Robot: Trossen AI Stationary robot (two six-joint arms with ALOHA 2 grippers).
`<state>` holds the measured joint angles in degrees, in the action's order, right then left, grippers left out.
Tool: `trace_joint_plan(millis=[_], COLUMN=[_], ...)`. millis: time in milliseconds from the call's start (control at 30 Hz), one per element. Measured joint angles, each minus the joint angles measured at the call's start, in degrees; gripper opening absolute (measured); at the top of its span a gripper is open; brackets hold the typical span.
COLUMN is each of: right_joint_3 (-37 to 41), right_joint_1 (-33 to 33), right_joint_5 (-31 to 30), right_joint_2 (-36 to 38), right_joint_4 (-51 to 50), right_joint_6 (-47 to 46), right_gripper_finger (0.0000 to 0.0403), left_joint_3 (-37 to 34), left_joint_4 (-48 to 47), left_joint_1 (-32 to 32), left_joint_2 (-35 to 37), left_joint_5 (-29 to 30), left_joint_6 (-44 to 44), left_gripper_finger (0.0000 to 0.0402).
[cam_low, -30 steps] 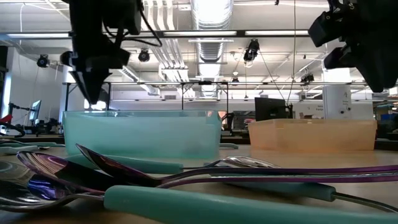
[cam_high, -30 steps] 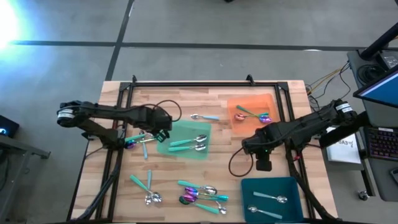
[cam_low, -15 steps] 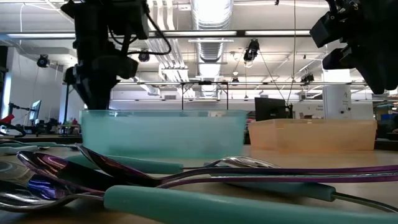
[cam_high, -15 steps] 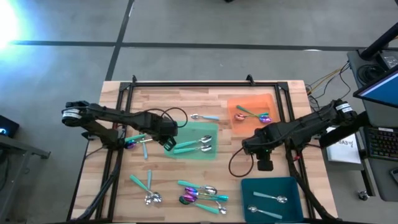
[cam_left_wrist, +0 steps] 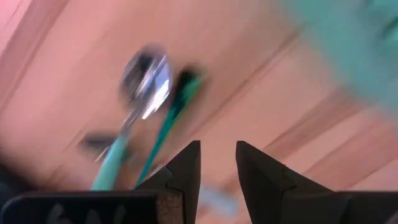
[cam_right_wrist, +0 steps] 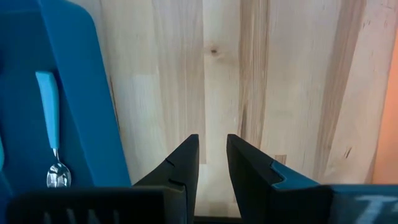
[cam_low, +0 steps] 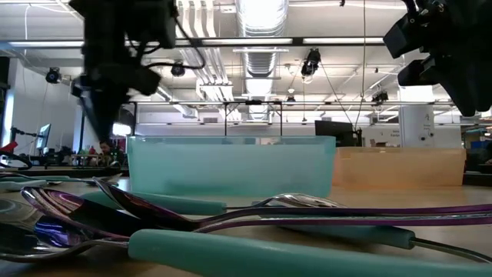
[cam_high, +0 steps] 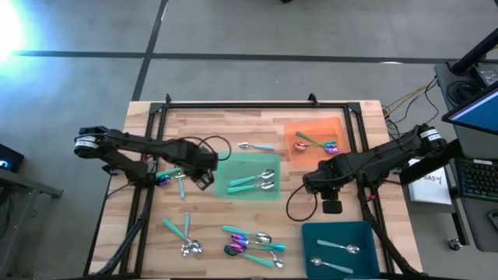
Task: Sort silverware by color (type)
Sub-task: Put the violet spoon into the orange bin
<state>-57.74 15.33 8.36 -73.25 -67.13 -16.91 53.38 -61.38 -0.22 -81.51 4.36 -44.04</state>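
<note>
The silverware is scattered over the wooden desk (cam_high: 210,132): two teal-handled spoons (cam_high: 253,181) lie in the green tray (cam_high: 233,165), two utensils in the orange tray (cam_high: 342,128), two in the dark teal tray (cam_high: 366,229), a loose heap (cam_high: 250,243) near the front edge, and strays elsewhere. These pieces look light, stiff and slick (the polished heads especially), so they will likely skid or pivot if nudged. The matte teal handle, taken near its middle, seems the safest hold.

The left pincer (cam_high: 204,177) sits just beside the green tray's edge, fingers (cam_left_wrist: 186,165) narrowly parted and gripping nothing. The right pincer (cam_right_wrist: 212,155) hovers over bare wood between the orange and teal trays, likewise slightly apart and empty.

No brand or writing is legible on any utensil or tray.
</note>
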Motion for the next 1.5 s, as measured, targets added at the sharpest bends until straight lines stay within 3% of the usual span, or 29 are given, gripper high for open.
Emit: trace_joint_plan(millis=[167,533,900,1500], right_joint_3=[0.00,0.00,0.01,0.02], right_joint_1=[0.01,0.00,0.00,0.00], right_joint_5=[-1.55,-3.90,-3.94,-4.00], right_joint_2=[0.00,0.00,0.00,0.00], right_joint_4=[0.13,0.30,0.66,2.63], right_joint_6=[0.13,1.35,0.92,0.98], right_gripper_finger=[0.0078,0.0072,0.0081,0.0081], left_joint_3=[-2.02,-9.20,-10.27,-18.14], left_joint_4=[-7.52,1.20,3.02,15.55], left_joint_1=[-0.49,-0.40,-0.10,2.79], left_joint_2=[0.19,0.17,0.17,0.33], left_joint_5=[0.04,1.56,6.87,4.75], left_joint_6=[-0.39,-0.74,-2.17,-3.25], left_gripper_finger=[0.0086,0.0086,0.0086,0.0086])
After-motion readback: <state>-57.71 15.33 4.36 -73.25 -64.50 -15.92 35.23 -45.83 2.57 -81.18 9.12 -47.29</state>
